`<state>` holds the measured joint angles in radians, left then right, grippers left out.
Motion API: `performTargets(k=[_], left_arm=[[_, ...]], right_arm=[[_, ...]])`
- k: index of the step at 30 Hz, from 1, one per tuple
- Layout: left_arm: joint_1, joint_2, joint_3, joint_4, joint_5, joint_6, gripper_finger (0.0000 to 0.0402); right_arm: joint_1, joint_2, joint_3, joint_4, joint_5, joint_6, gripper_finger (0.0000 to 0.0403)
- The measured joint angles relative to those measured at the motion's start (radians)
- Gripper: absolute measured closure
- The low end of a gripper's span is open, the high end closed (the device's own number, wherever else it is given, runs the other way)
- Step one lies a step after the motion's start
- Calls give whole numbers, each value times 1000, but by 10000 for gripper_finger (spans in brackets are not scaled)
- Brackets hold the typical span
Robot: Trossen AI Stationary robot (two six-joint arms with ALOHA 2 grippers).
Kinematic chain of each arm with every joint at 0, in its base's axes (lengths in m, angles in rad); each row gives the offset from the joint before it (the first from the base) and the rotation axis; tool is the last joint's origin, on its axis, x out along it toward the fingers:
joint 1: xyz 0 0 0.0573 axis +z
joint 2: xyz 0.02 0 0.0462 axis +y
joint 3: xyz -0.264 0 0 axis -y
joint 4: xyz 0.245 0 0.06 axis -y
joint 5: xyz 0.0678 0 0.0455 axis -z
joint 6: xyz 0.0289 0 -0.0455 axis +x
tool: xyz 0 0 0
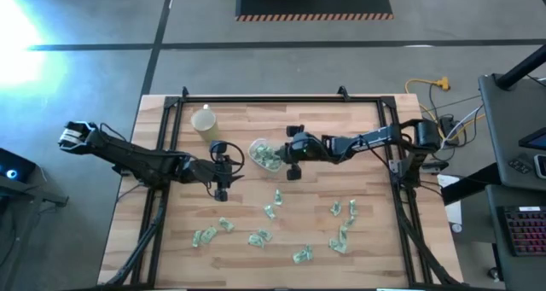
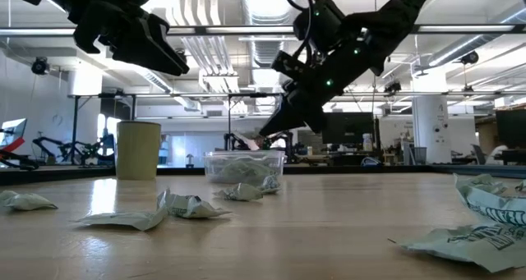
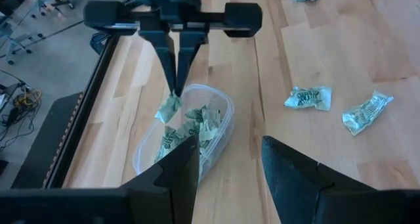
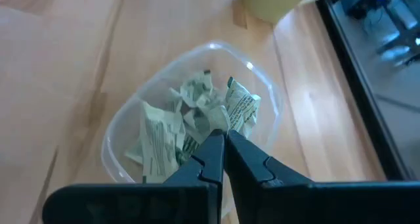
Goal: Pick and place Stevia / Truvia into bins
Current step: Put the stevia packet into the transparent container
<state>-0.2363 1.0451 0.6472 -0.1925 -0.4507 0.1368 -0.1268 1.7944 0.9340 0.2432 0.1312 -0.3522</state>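
Right tool (image 4: 223,142) pinched, left tool (image 3: 226,155) agape

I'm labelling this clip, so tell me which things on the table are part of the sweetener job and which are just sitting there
Part of the job:
- sachets loose on the table, more already in the tub
- clear tub
- right gripper, over the tub, shut on a sachet
- left gripper, open, beside the tub

Just sitting there:
- yellow cup

Two dark jointed arms, black looping cables, tapered black finger pairs (white housing at left arm's base)
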Motion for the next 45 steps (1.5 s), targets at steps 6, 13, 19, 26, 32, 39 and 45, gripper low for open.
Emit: performTargets(k=[6,13,19,26,32,39,45], left_arm=[[0,0,0,0,0,0,253],[0,0,0,0,0,0,253],[0,0,0,0,0,0,253],[0,0,0,0,0,0,253],[0,0,0,0,0,0,253],[0,0,-13,0,0,-1,253],[0,0,-18,-11,6,-27,253]], right_arm=[[0,21,-1,1,-9,-10,394],[0,23,-1,2,-9,-13,394],[0,23,-1,3,-9,2,391],[0,23,-1,2,-9,11,344],[0,23,2,0,-9,12,299],[13,3,4,-30,-8,7,279],[46,-62,5,-179,-29,6,282]])
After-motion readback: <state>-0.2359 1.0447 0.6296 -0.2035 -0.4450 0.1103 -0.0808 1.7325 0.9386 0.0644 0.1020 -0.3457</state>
